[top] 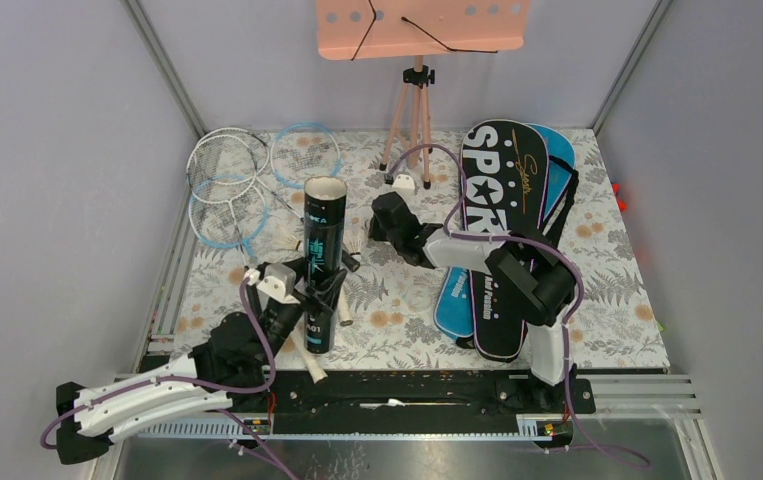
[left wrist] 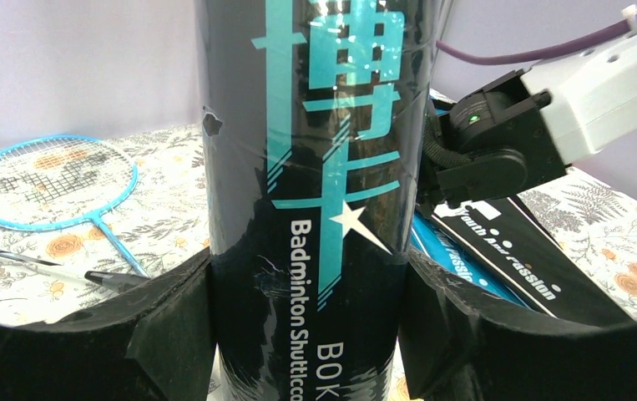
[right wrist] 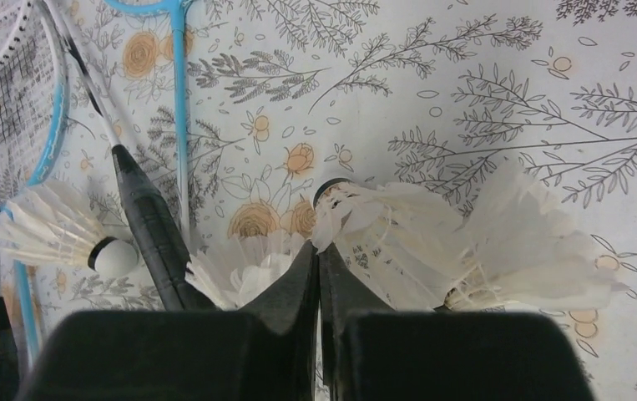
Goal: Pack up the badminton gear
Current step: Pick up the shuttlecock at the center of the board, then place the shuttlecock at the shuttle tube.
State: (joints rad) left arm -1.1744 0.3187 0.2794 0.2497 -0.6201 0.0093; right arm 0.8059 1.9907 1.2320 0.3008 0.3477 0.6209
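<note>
Nearest: left gripper clamped on upright black tube, printed "Badminton Shuttlec…", "BOK…"; contents unseen. Right of tube: right gripper, fingers together among shuttlecocks, possibly nipping feathers; "SPOR…" bags beyond. Left-behind tube: rackets.

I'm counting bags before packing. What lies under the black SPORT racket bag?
A blue racket bag lies under the black SPORT racket bag, its edges showing at the far right and near left. Anything else beneath is hidden by the black bag itself.
</note>
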